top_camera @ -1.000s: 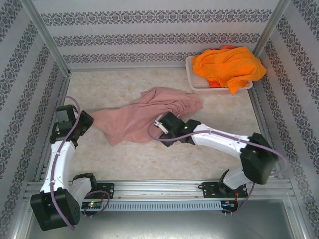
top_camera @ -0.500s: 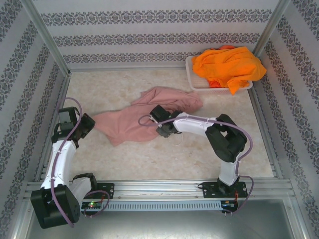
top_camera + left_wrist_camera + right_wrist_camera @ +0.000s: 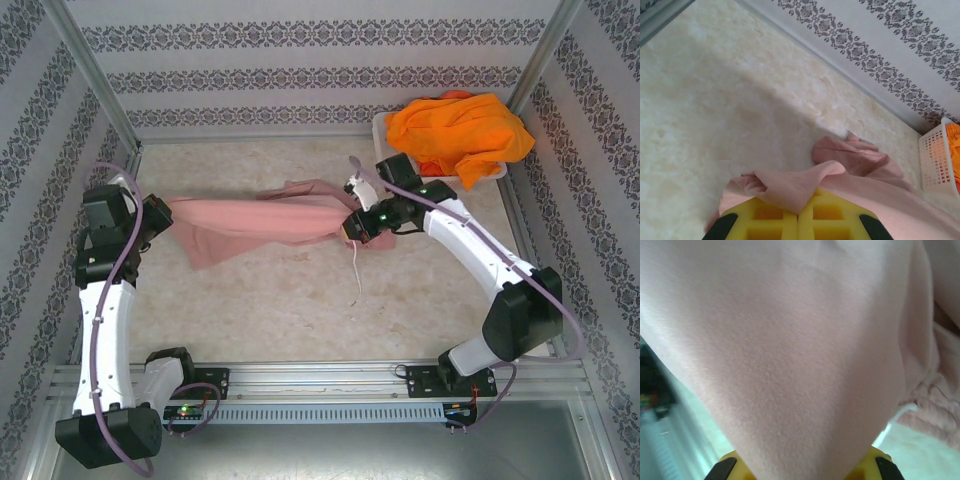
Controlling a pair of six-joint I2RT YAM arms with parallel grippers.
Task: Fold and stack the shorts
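Holding one pink shorts (image 3: 262,219) taut, left gripper (image 3: 163,214) and right gripper (image 3: 351,226) clamp it; perhaps two orange shorts (image 3: 460,135) beyond.

A cream, marbled tabletop (image 3: 260,310) forms the floor of a box closed on 3 sides. The back wall (image 3: 320,60), left wall (image 3: 40,150) and right wall (image 3: 610,200) are white, crossed by horizontal bands of grey floral print. 2 silver metal posts stand at the back corners, the left post (image 3: 98,85) and the right post (image 3: 545,50), both slanting outward in the top view. Along the near edge runs a silver rail (image 3: 320,375), with a white slotted strip (image 3: 330,412) just below it and a dull grey metal sheet (image 3: 330,455) nearer still. The light is soft and even. In the left wrist view a faint grey shadow (image 3: 755,105) lies across the tabletop near the foot of the wall.
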